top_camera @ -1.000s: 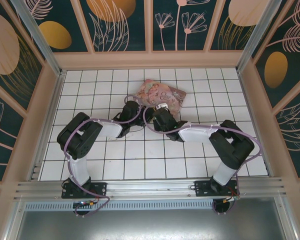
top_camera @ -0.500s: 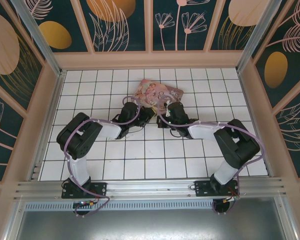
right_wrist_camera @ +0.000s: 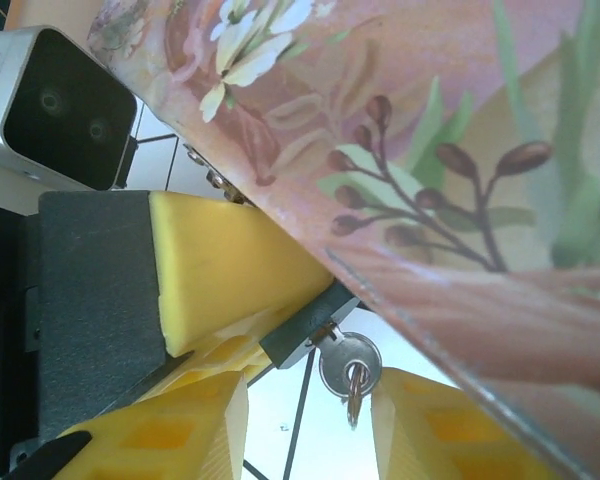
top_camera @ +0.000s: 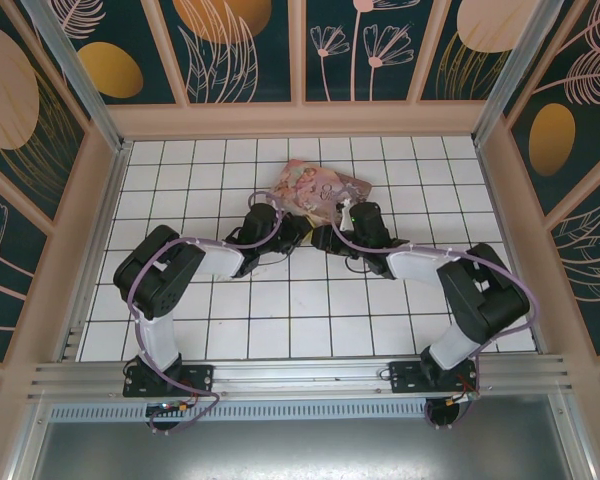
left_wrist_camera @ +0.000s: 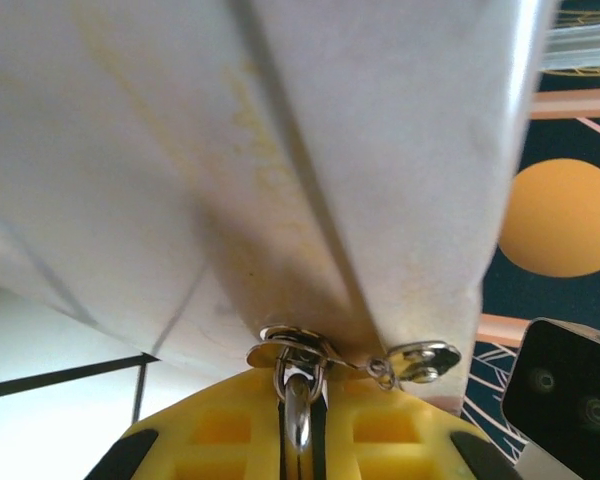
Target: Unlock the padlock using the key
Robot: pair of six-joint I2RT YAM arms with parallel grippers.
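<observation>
- Left gripper (left_wrist_camera: 298, 425) is clenched on the padlock (right_wrist_camera: 302, 337), which hangs from the hasp (left_wrist_camera: 292, 350) of the pink tin box (top_camera: 320, 187).
- The key (right_wrist_camera: 348, 366) sits in the padlock, between the right gripper's (right_wrist_camera: 308, 402) spread fingers, untouched.
- White tiled floor (top_camera: 280, 300); floral panelled walls (top_camera: 240, 50).

The left arm (top_camera: 160, 278) and right arm (top_camera: 478, 300) are black with white link covers (top_camera: 212, 262) and looping lilac cables (top_camera: 242, 240). The left end effector (left_wrist_camera: 300, 445) and right end effector (right_wrist_camera: 310, 432) have yellow waffle-moulded fingers (right_wrist_camera: 185, 440).
</observation>
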